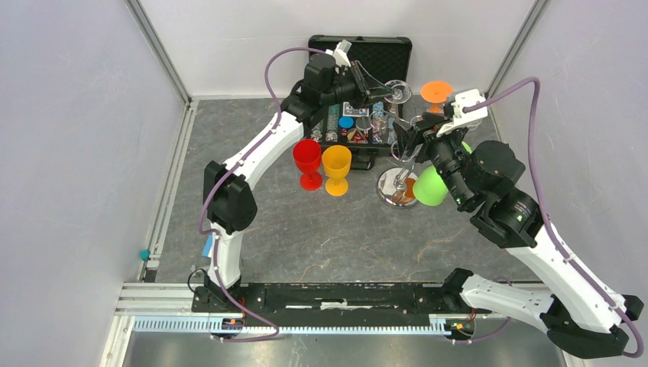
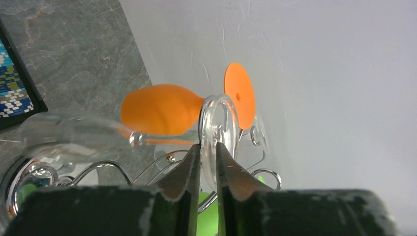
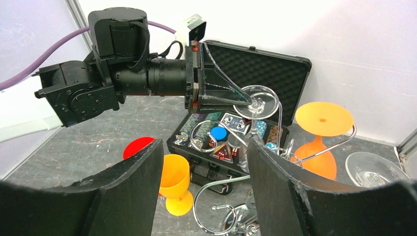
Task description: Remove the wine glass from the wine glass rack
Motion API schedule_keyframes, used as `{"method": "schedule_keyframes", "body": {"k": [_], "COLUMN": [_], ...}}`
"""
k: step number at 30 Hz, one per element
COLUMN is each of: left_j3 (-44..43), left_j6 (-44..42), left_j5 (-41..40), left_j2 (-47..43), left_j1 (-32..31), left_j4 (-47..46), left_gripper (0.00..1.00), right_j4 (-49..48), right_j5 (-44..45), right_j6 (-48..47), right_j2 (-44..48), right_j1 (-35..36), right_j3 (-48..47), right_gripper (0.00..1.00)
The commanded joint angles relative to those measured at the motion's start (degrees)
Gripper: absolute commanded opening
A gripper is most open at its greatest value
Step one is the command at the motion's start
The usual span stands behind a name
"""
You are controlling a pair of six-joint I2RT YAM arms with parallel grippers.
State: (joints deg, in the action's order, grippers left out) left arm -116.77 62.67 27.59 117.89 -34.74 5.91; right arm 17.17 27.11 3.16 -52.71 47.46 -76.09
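Observation:
A clear wine glass hangs upside down on the silver wire wine glass rack [image 1: 397,187], its round foot [image 2: 219,123] uppermost and its bowl [image 2: 64,135] lower. My left gripper [image 2: 208,147] is closing on the edge of that foot, one finger at each face. From the right wrist view the same gripper shows at the foot [image 3: 255,102]. An orange glass [image 2: 162,109] and a green glass [image 1: 430,186] also hang on the rack. My right gripper [image 3: 204,147] hovers open over the rack's hooks [image 3: 216,196], holding nothing.
A red goblet [image 1: 307,163] and a yellow goblet [image 1: 336,170] stand left of the rack. The open black case [image 1: 359,115] with poker chips lies behind it. Another clear glass foot [image 3: 376,169] shows at the rack's right. The white back wall is close.

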Motion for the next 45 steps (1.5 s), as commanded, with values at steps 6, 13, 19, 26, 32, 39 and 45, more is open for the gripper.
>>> {"method": "schedule_keyframes", "body": {"k": [6,13,19,26,32,39,45], "left_j3": [2.94,2.95,3.45,3.41,2.77,2.45,-0.19], "left_j6": [-4.75,-4.23,-6.39,-11.13,-9.15,-5.56,-5.6], "left_j5": [-1.05,-1.48,-4.08,-8.32,-5.08,-1.95,-0.47], "left_j2": [-4.77,-5.05,-6.0,-6.98,-5.86,-4.61,-3.05], "left_j1": [-0.37,-0.37,-0.41,-0.52,-0.54,-0.57,-0.51], "left_j4": [-1.48,-1.87,0.23,4.96,3.32,0.25,0.85], "left_gripper": [0.03,0.12,0.37,0.33,0.32,0.3,0.31], "right_j4": [-1.8,-2.25,-2.53,-3.31,-3.52,-3.55,-3.58], "right_j5": [1.59,2.04,2.25,2.75,2.76,2.72,2.94], "right_j6": [0.7,0.82,0.95,1.35,1.46,1.59,1.52], "right_j2": [-0.64,-0.21,0.32,0.99,1.27,1.51,1.47], "right_j1": [-0.19,-0.19,-0.16,-0.2,-0.16,-0.17,-0.17], "right_j3": [1.17,1.89,2.42,3.8,4.08,4.35,4.39], "right_gripper": [0.68,0.68,0.68,0.68,0.68,0.68,0.68]}}
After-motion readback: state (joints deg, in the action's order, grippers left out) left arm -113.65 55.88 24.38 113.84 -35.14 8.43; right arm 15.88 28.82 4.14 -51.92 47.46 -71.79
